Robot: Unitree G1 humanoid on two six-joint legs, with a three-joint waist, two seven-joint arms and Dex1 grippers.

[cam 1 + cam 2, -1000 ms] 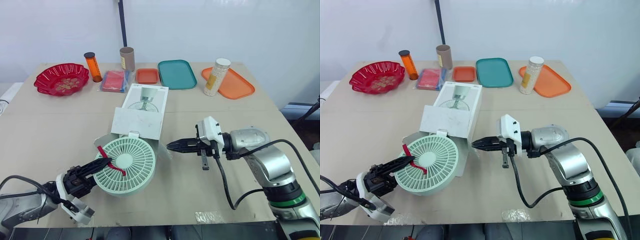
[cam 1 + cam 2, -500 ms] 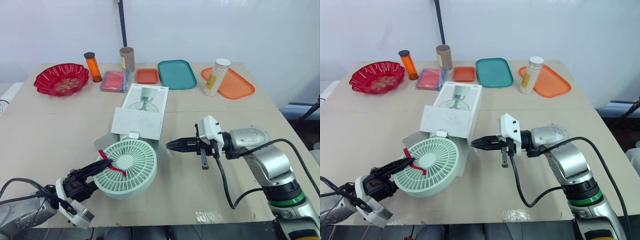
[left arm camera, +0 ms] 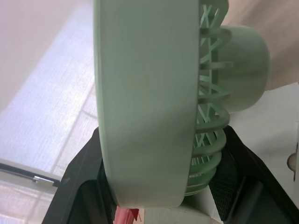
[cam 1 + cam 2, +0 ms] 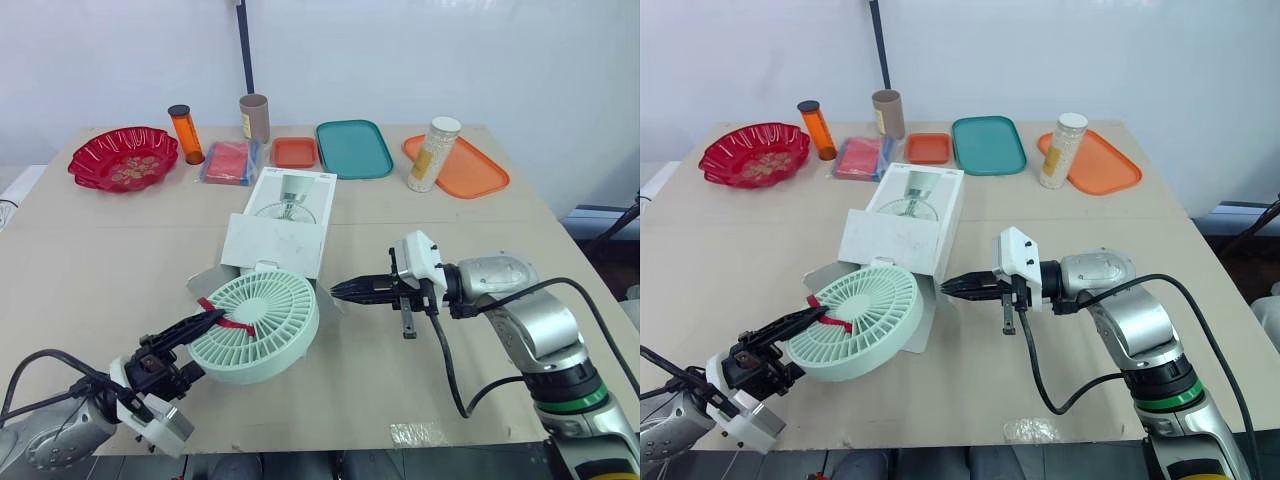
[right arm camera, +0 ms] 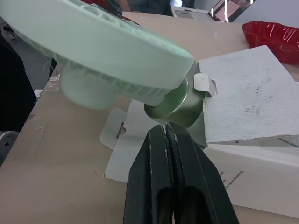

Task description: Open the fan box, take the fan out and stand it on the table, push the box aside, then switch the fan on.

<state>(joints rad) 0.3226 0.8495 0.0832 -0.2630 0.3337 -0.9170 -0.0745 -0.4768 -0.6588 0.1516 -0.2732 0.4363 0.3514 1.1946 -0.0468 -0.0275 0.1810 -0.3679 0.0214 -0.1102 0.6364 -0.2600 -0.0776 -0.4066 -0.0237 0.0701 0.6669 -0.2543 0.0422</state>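
My left gripper (image 4: 205, 325) is pinching the pale green round plastic fan (image 4: 262, 320) by its rim. One black finger (image 3: 79, 182) lies over the front grille and the other finger (image 3: 233, 172) is at the back, w/ the rim between them. A thin red strip (image 4: 236, 323) lies across the grille just beside my upper fingertip.

The fan head is tilted, grille facing up and toward me, near the front-left part of the beige table (image 4: 100, 250). I cannot tell if its lower rim touches the table. In the right wrist view the round metallic foot of the fan (image 5: 175, 105) sits at the open mouth of the white cardboard fan box (image 4: 280, 225), over a spread flap (image 5: 117, 135).

The box lies flat in the middle of the table, open end toward me, printed fan picture on top.

My right gripper (image 4: 338, 290) has both fingers pressed together, holding nothing. It points at the box mouth, tips just beside the flap and near the fan foot, apart from them.

At the far edge, well apart from the box: a red scalloped bowl (image 4: 122, 157), an orange cylindrical bottle (image 4: 186, 135), a brown cardboard tube (image 4: 254, 117), a teal tray (image 4: 353, 148), and a jar of white grains (image 4: 433, 155) on a flat orange tray (image 4: 475, 172).
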